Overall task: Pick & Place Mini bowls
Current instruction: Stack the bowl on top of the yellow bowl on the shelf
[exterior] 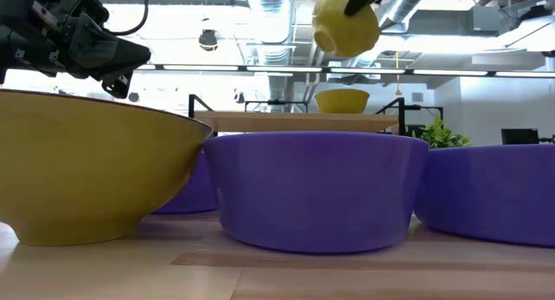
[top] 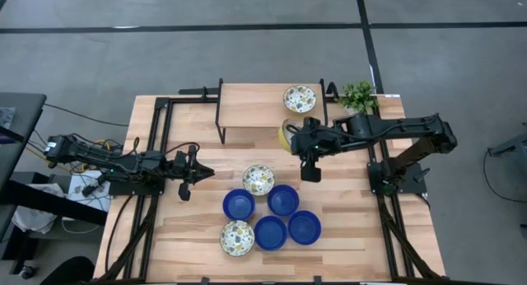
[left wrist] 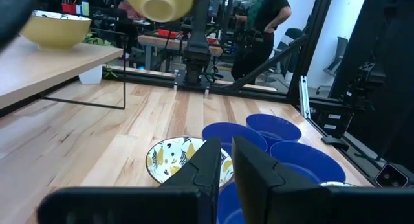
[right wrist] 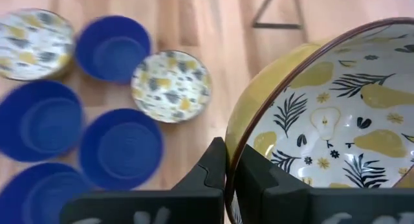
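Observation:
Four glossy blue mini bowls (top: 283,199) and two floral ones (top: 258,179) sit clustered upright on the table's near middle. A third floral bowl (top: 300,98) stands on the raised wooden shelf. My right gripper (right wrist: 231,175) is shut on a fourth floral bowl (right wrist: 336,114), yellow outside (exterior: 345,27), held high in front of the shelf. My left gripper (left wrist: 228,169) is shut and hovers left of the cluster, touching nothing. My right gripper holds the floral bowl by its rim (right wrist: 234,160), one finger inside and one outside the wall. The fingers come from above, pointing down. The bowl is lifted clear of table and shelf and hangs tilted on edge, its yellow outside (top: 286,135) toward the table's left.
The shelf (top: 247,112) on black metal legs spans the table's far middle. A small green plant (top: 358,95) stands at the far right corner. Bare wood lies between the shelf and the bowl cluster. People (left wrist: 265,17) and desks show in the room beyond.

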You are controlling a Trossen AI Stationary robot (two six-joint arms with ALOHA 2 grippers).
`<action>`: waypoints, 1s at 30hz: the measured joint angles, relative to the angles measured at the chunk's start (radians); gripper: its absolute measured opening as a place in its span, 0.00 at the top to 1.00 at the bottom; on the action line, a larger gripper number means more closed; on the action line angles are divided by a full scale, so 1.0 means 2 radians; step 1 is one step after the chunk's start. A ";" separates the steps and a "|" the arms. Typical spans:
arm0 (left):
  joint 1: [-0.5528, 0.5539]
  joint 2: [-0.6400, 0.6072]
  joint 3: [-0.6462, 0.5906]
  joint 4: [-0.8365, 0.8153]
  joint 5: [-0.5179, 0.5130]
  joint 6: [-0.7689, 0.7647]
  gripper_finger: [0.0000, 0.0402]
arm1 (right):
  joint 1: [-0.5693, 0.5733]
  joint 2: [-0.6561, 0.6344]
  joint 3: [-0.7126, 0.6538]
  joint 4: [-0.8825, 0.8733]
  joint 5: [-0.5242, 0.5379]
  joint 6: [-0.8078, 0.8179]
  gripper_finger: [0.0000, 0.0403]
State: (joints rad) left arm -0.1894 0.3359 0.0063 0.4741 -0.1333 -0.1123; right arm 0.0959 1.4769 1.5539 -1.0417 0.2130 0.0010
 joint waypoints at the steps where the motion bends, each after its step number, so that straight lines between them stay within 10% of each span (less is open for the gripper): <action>1: 0.000 0.000 0.000 0.001 0.000 0.000 0.90 | 0.000 0.000 0.000 -0.002 0.009 0.000 0.99; 18: 0.000 0.000 0.000 0.003 0.000 0.000 0.90 | -0.014 0.000 0.032 -0.114 0.067 -0.107 0.99; 30: 0.000 0.000 0.000 0.007 0.000 0.000 0.90 | -0.126 0.000 0.117 -0.168 0.065 -0.293 0.99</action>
State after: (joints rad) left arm -0.1890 0.3355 0.0063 0.4876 -0.1333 -0.1120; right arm -0.1568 1.4773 1.7888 -1.3784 0.3439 -0.5856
